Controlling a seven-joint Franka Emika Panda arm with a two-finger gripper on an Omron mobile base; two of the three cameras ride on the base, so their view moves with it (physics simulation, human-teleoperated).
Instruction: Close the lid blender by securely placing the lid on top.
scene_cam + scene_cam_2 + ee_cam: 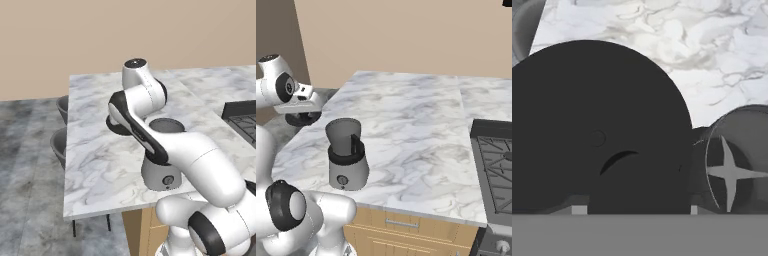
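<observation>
One black lid (587, 125) is held up close under the hand, beside the open blender (346, 155) on the marble counter (416, 130); finger spacing cannot be told.

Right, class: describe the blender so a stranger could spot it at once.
Start at the white marble counter left of the stove. Near its front edge stands the blender, with a light grey rounded base and a small round front knob. Its dark open jar, with a side handle and no lid, sets it apart.
</observation>
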